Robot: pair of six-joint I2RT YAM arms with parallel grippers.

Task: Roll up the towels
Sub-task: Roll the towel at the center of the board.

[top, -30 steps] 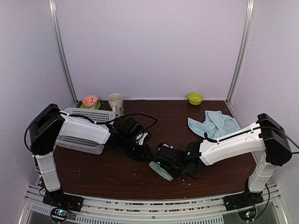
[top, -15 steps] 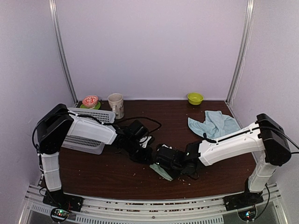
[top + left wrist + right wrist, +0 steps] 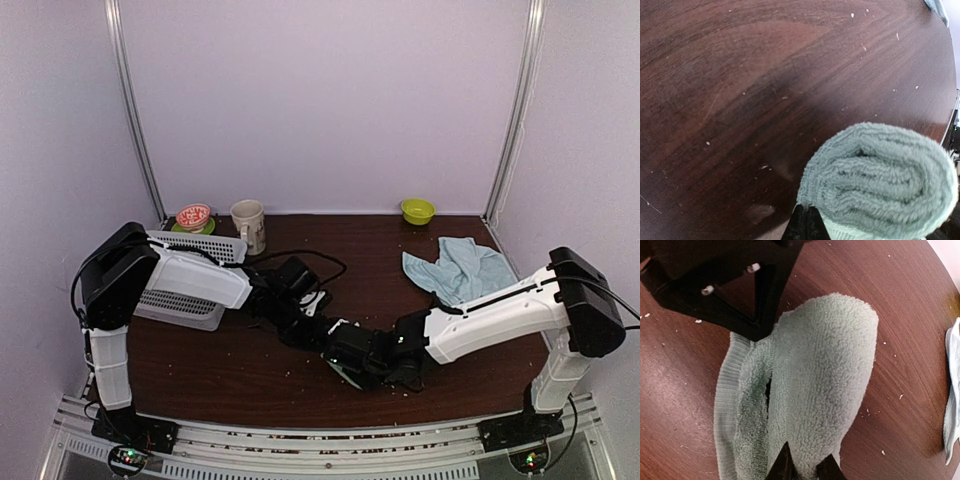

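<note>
A pale mint green towel [image 3: 815,380] lies rolled up on the dark wooden table [image 3: 250,375], its spiral end [image 3: 880,185] facing the left wrist camera. From above, the green towel [image 3: 342,372] is almost hidden under the two grippers. My left gripper [image 3: 807,220] is shut, its tips against the roll's ribbed hem; I cannot see whether cloth is pinched. In the right wrist view the left gripper [image 3: 760,330] meets the roll's far end. My right gripper [image 3: 805,465] holds the near end, a fold between its narrowly parted fingers. A light blue towel [image 3: 458,265] lies crumpled at the back right.
A white mesh basket [image 3: 185,275] sits under my left arm at the left. Behind it stand a cream mug [image 3: 248,222] and a pink bowl on a green plate [image 3: 193,216]. A small green bowl [image 3: 418,210] is at the back wall. Crumbs dot the table.
My left gripper closed at the roll. My right gripper slid slightly left over the green towel, which now shows less from above.
</note>
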